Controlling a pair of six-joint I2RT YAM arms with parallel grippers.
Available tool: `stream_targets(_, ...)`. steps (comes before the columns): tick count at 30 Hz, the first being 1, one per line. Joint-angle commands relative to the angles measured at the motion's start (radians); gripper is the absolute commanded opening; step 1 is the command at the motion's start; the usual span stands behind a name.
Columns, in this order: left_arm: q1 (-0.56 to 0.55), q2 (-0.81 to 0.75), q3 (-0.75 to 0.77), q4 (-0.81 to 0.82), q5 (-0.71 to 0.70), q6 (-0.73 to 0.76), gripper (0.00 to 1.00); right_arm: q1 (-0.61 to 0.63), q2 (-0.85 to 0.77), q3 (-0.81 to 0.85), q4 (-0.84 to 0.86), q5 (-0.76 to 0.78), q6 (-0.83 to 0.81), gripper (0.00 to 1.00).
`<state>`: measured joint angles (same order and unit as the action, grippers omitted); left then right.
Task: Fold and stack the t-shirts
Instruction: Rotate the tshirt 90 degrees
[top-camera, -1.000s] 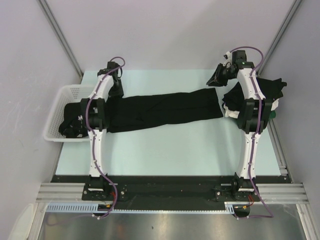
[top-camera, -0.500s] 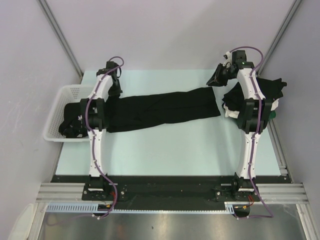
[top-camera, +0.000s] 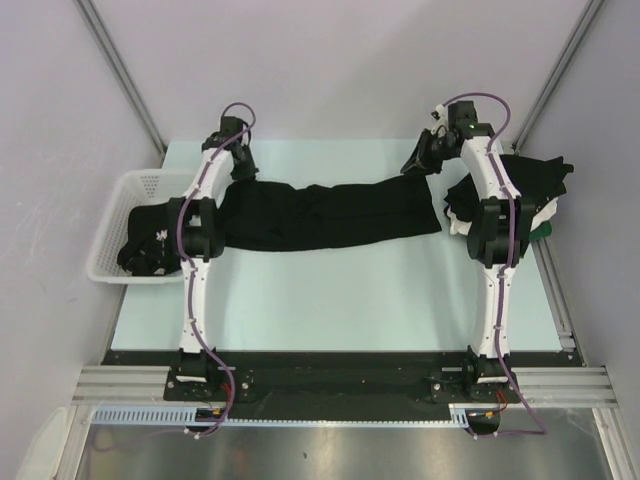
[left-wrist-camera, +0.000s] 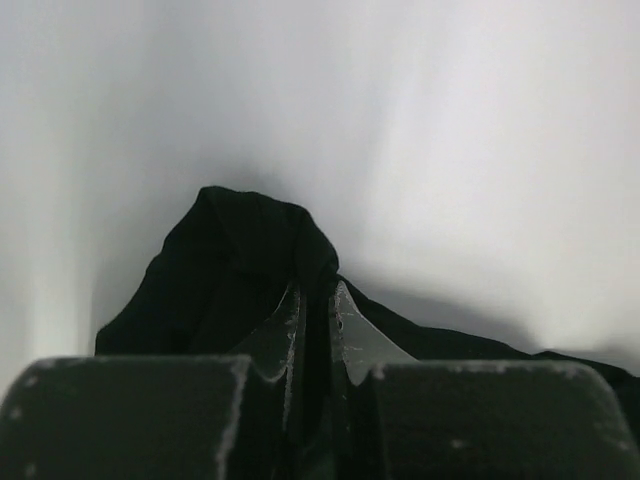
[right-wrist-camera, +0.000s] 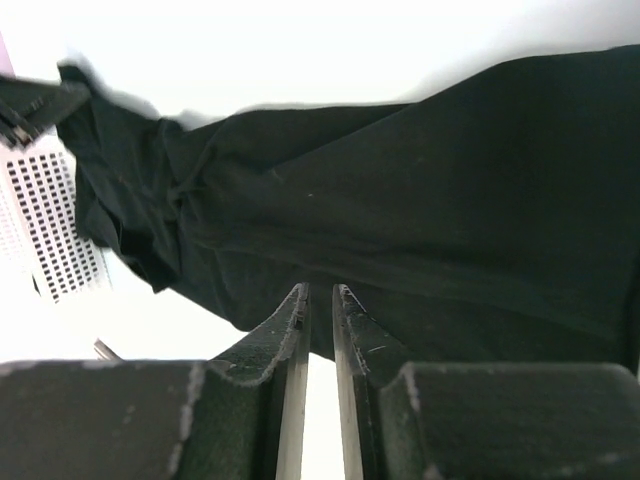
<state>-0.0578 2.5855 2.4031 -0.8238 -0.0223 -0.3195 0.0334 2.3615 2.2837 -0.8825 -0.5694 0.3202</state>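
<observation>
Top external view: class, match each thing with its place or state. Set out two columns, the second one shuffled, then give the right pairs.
Things
1. stretched black t-shirt
2. white basket
3. heap of shirts
4. left end effector

Places or states
A. at the left edge of the table, with dark cloth inside
B. shut on the stretched shirt's left end
C. at the table's right edge
D. lying across the table's middle

Pairs: 1-D, 2-A, 3-C, 4-B

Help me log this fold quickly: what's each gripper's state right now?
Left gripper: closed on the black t-shirt.
Right gripper: nearly closed but empty, above that shirt's other end.
</observation>
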Motion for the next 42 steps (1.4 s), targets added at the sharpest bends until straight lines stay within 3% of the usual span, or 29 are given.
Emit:
stream_targets(1, -0.023, -0.007, 0.01, 0.254, 0.149, -0.102, 0.0, 0.017, -0.015, 0.034, 0.002, -0.004, -0.012, 0.19)
stream_targets(7, -0.034, 0.053, 0.057, 0.512, 0.199, -0.2, 0.0, 0.033, -0.021, 0.02, 0.004, -0.015, -0.018, 0.18)
stream_targets(12, -0.028, 0.097, 0.088, 0.532, 0.079, -0.254, 0.0, 0.049, -0.057, -0.006, -0.009, -0.015, -0.026, 0.18)
stream_targets(22, 0.003, 0.142, 0.099, 0.577, 0.09, -0.32, 0.03, 0.053, -0.134, -0.062, -0.039, 0.029, -0.064, 0.18)
stream_targets(30, 0.019, 0.055, 0.041, 0.647, 0.156, -0.313, 0.3, 0.051, -0.137, -0.062, -0.059, 0.032, -0.079, 0.19)
stream_targets(32, 0.032, 0.041, 0.036, 0.641, 0.157, -0.313, 0.48, 0.051, -0.14, -0.064, -0.061, 0.031, -0.081, 0.2)
stream_targets(36, 0.046, 0.01, 0.036, 0.598, 0.127, -0.287, 0.7, 0.049, -0.148, -0.066, -0.061, 0.023, -0.081, 0.2)
stream_targets(39, 0.047, -0.007, 0.033, 0.545, 0.075, -0.242, 0.79, 0.045, -0.153, -0.069, -0.059, 0.014, -0.078, 0.2)
stream_targets(40, 0.047, -0.01, 0.031, 0.54, 0.07, -0.228, 0.99, 0.043, -0.154, -0.075, -0.059, 0.013, -0.078, 0.2)
stream_targets(42, 0.049, -0.005, 0.033, 0.526, 0.053, -0.22, 0.99, 0.036, -0.163, -0.078, -0.056, 0.006, -0.076, 0.2)
